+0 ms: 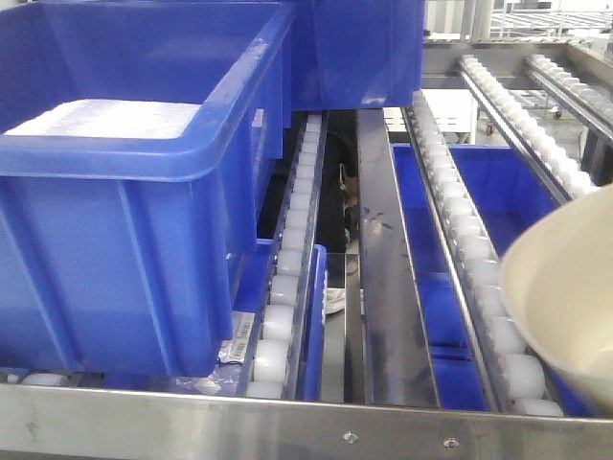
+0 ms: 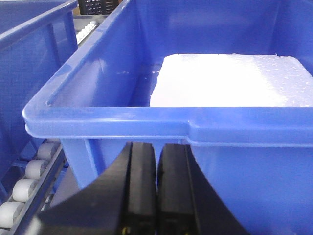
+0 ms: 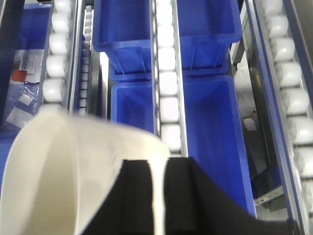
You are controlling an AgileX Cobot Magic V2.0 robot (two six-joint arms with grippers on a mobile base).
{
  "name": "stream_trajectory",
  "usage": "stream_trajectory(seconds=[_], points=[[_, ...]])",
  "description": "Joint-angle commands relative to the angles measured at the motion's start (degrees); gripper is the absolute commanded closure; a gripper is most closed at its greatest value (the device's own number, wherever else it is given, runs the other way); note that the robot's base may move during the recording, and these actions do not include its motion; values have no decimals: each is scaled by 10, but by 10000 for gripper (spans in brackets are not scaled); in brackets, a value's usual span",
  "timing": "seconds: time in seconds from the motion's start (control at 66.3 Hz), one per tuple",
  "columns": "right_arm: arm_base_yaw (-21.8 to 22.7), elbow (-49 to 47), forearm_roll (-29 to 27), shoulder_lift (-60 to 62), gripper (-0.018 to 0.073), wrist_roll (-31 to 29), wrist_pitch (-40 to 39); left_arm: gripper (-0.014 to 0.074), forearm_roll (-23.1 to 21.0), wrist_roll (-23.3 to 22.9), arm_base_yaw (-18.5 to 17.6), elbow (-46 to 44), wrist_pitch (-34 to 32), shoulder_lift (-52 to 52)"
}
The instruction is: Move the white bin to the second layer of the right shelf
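The right gripper (image 3: 159, 196) holds the white bin (image 3: 73, 171) by its rim. One black finger (image 3: 132, 196) sits inside the wall and the other outside, squeezed tight on the thin edge between them. The bin's body spreads out to the left of the gripper and a little ahead of it.

In the front view the white bin (image 1: 565, 297) is low on the right. It is tipped, with its rounded bottom facing left and down. It hangs over the roller lanes (image 1: 479, 259) of the shelf; whether it touches them is hard to tell, since the edge of the picture cuts it off.

The left gripper (image 2: 156, 191) has its two black fingers pressed together with nothing between them. Right ahead of it stands a blue crate (image 2: 161, 122) with a white foam block (image 2: 230, 81) inside.
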State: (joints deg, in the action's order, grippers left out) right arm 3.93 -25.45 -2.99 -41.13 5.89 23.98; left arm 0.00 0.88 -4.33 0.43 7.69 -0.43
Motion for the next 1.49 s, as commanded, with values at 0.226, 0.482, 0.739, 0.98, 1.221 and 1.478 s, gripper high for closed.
stream_trajectory(seconds=[0.226, 0.482, 0.739, 0.98, 1.221, 1.478], points=[[-1, 25, -2, 136, 508, -4, -71, 512, 0, -2, -2, 21, -49, -9], [-1, 94, 7, 276, 508, -17, -147, 512, 0, -2, -2, 21, -49, -9], [-1, 117, 12, 346, 508, -80, -149, 512, 0, -2, -2, 21, -49, -9], [-1, 117, 11, 345, 508, -80, -147, 512, 0, -2, -2, 21, -49, -9], [-1, 118, 11, 345, 511, -80, -132, 512, 0, -2, -2, 21, -49, -9], [-32, 133, -36, 345, 511, -150, -135, 512, 0, -2, -2, 21, -49, -9]])
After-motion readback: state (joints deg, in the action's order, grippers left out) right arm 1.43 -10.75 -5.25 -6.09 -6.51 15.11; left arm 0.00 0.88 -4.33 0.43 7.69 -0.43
